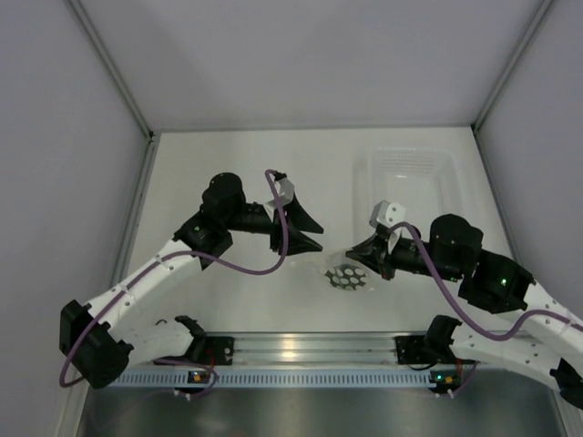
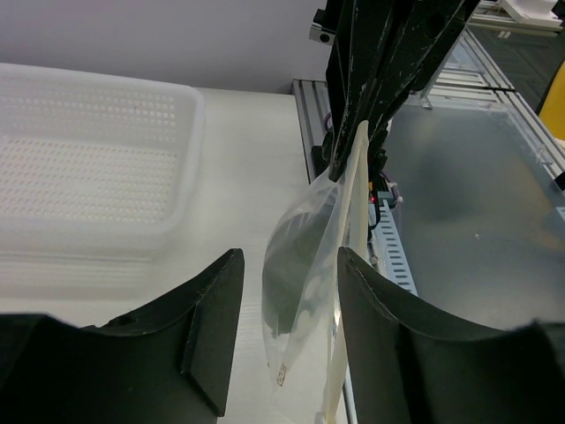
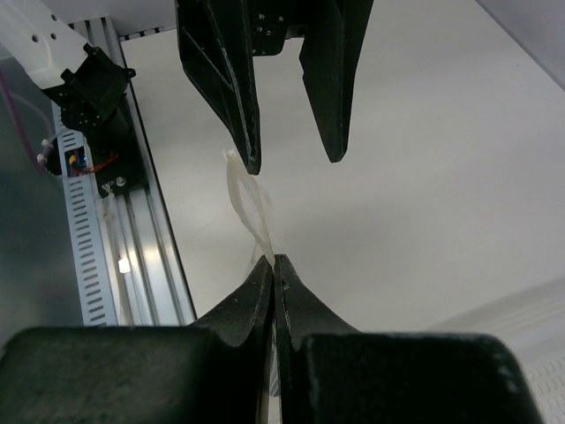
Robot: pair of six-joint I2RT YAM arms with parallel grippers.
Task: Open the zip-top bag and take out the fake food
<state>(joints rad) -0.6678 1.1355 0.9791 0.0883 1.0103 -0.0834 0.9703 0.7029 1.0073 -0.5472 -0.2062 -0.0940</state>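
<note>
The zip-top bag point(image 2: 311, 305) hangs in the air, clear plastic with pale spots, and my right gripper point(image 3: 274, 261) is shut on its top edge. From above, the bag point(image 1: 347, 276) shows as a dark spotted patch between the two arms. A dark shape inside it is the fake food point(image 2: 291, 252). My left gripper point(image 2: 289, 255) is open with the bag's body outside the gap between its fingers; the right finger sits close to the plastic and the left one stands apart. The bag's white zip strip point(image 3: 241, 196) runs toward the left gripper point(image 3: 293, 162).
A clear rigid tray point(image 1: 410, 168) stands at the back right of the white table, and is also seen as a perforated tray point(image 2: 88, 150). The aluminium rail point(image 1: 310, 348) with the arm bases runs along the near edge. Grey walls enclose the table.
</note>
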